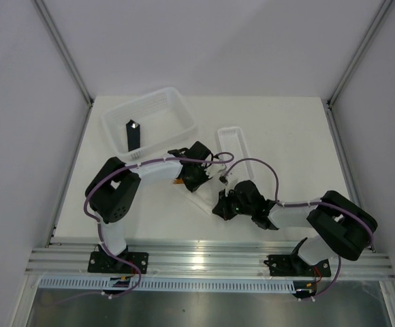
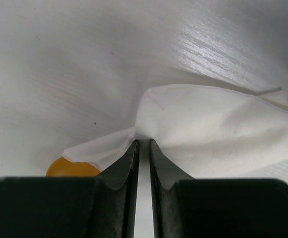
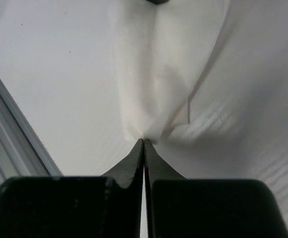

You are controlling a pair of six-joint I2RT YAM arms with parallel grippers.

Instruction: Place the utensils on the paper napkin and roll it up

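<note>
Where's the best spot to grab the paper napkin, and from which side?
By its two tapered ends, one gripper from each side. The napkin is soft and bunched lengthwise, an orange utensil peeking from under it, so a middle pinch would likely sag. The left gripper and right gripper hold those ends.

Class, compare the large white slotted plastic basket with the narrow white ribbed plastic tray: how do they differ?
The large white slotted plastic basket is wide and deep; the narrow white ribbed plastic tray is slim and shallow. The basket holds a black upright block; the tray's visible part holds nothing. Both are white plastic.
</note>
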